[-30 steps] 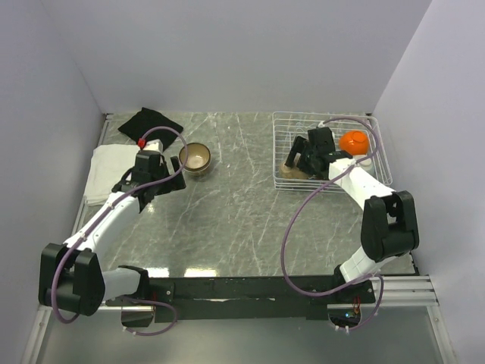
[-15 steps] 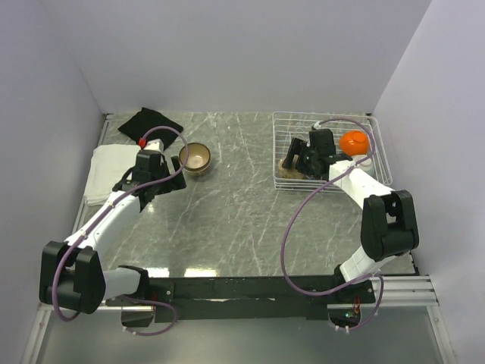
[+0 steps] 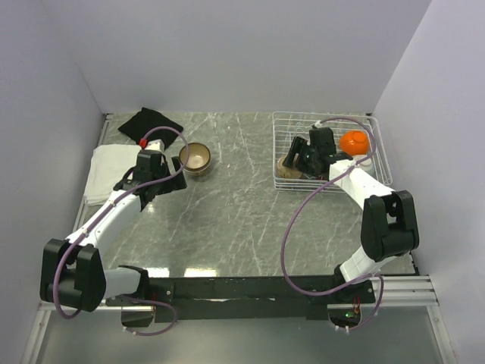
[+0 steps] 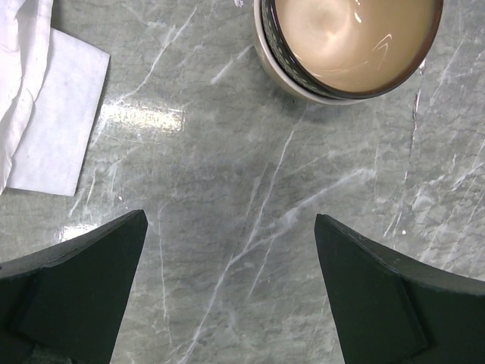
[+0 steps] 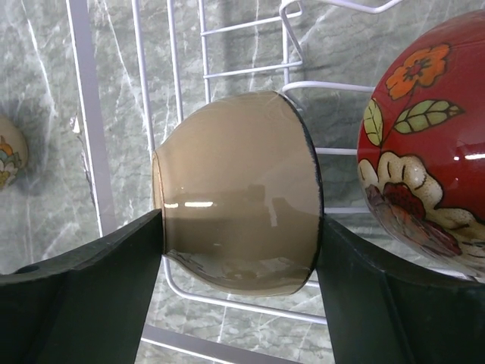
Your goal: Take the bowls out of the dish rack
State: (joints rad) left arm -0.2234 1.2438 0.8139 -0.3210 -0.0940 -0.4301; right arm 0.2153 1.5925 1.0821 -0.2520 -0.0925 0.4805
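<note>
The white wire dish rack [image 3: 326, 116] stands at the back right. In it a tan bowl [image 5: 239, 182] rests on its side and a red floral bowl [image 5: 432, 144] sits beside it, orange-red in the top view [image 3: 354, 142]. My right gripper [image 5: 241, 227] is inside the rack [image 5: 151, 83], its fingers [image 5: 98, 288] pressed against both sides of the tan bowl [image 3: 289, 168]. A cream bowl [image 4: 348, 42] stands upright on the marble table [image 3: 196, 158]. My left gripper [image 4: 229, 220] is open and empty, just short of it [image 3: 168, 178].
A folded white cloth [image 3: 106, 171] lies at the left edge, also in the left wrist view [image 4: 45, 114]. A black cloth [image 3: 150, 123] lies at the back left. A floral-patterned object [image 5: 9, 152] shows outside the rack's left rim. Walls close in on three sides.
My right gripper has moved a little toward the rack's left rim and closed its fingers onto the tan bowl. The left arm has barely moved.
</note>
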